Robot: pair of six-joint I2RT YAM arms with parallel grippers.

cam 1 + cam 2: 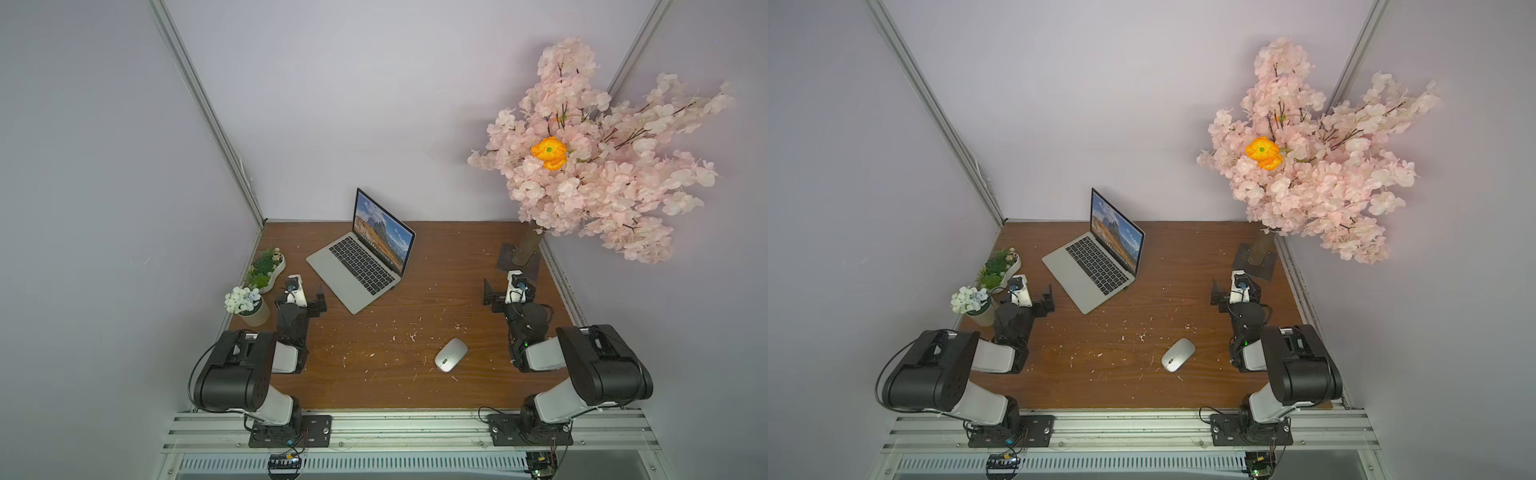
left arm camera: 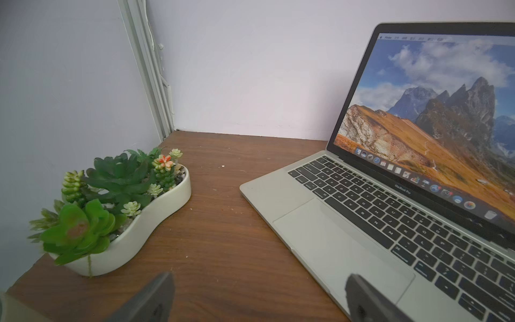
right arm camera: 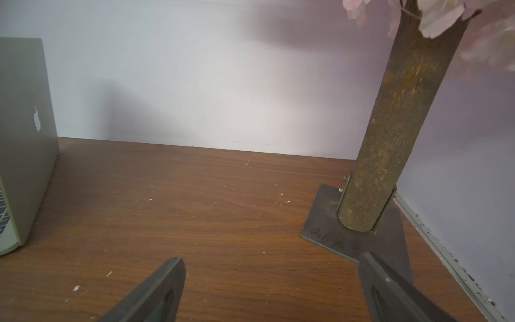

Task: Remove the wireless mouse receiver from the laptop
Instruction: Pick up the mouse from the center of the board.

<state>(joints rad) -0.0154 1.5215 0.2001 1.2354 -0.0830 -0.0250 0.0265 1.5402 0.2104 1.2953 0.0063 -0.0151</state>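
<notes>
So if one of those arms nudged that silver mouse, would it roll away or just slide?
Probably slide: the mouse lies low and flat on the wooden table, so rolling or tipping looks unlikely. Its smooth, domed shell would likely be slippery to pinch from above. It is far smaller than the laptop, so presumably light.

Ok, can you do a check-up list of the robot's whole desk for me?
Surface: brown wooden table, scattered with white flecks.
Job's things: laptop open, screen lit; receiver, a tiny dark stub, seems plugged into its side.
Clutter: mouse, succulent planter, white-flower pot, pink tree.
Grippers: left gripper open, empty, beside laptop; right gripper open, empty, near tree.
Cables: black cable looped by left arm.
Surroundings: pale walls, metal frame.
</notes>
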